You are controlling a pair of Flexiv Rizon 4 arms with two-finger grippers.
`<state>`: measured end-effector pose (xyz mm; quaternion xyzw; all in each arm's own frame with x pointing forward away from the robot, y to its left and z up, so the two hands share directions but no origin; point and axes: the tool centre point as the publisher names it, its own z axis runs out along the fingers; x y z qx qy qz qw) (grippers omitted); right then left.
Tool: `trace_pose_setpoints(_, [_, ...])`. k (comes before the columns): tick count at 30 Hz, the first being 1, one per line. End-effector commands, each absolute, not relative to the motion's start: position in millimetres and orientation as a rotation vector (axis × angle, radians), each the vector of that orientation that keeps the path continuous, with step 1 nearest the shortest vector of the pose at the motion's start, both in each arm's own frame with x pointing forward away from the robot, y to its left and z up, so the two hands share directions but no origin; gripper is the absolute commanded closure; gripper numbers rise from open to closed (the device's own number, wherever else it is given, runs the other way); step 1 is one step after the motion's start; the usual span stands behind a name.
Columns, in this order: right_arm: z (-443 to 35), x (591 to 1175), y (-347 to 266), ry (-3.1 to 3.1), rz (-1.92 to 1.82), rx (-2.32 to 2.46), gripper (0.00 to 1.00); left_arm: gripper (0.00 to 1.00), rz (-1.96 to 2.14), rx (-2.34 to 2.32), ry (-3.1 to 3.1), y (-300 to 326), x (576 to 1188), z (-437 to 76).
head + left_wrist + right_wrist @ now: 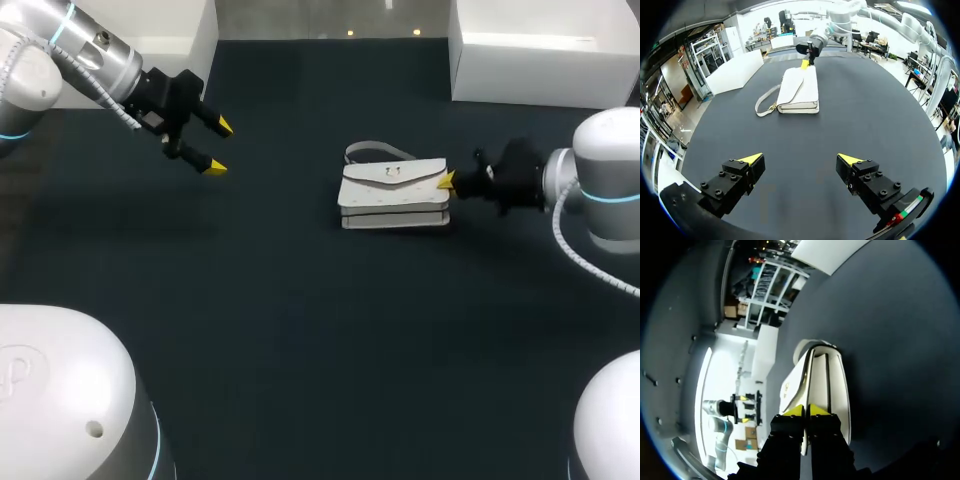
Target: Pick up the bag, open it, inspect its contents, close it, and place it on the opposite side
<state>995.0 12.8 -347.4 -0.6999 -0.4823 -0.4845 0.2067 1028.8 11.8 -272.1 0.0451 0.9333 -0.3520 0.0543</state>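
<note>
The left hand (800, 160) hangs above the dark surface (300, 330) with its two yellow-tipped fingers spread wide and nothing between them. Well ahead of it, apart from any touch, lies the white bag (800, 90), flat on its back on the surface. The flap (395, 175) is folded down and closed, so what is inside cannot be seen. The bag's strap (762, 102) curls out loosely onto the surface on the side away from the right hand's arm.

At the bag's far end, seen from the left hand, is the right hand (445, 182). In its own wrist view the right hand (805, 410) has its fingers drawn close together, pinching the thin edge of the bag's end between the yellow tips. From there the bag (837, 390) stretches straight ahead of the fingers, and the left hand (218, 147) is far beyond it, across the surface.
</note>
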Motion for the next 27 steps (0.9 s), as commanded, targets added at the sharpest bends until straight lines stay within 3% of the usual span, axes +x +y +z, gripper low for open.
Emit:
trace_pose_setpoints(1, [-355, 994, 26, -1.327, -1.357, -1.94, 1.0, 0.0, -1.073, 0.139, 2.832, 12, 1029, -273])
trace_pose_setpoints(27, [-365, 1017, 93, -1.212, -1.395, -1.884, 1.0, 0.0, -1.073, 0.139, 2.832, 12, 1029, -273])
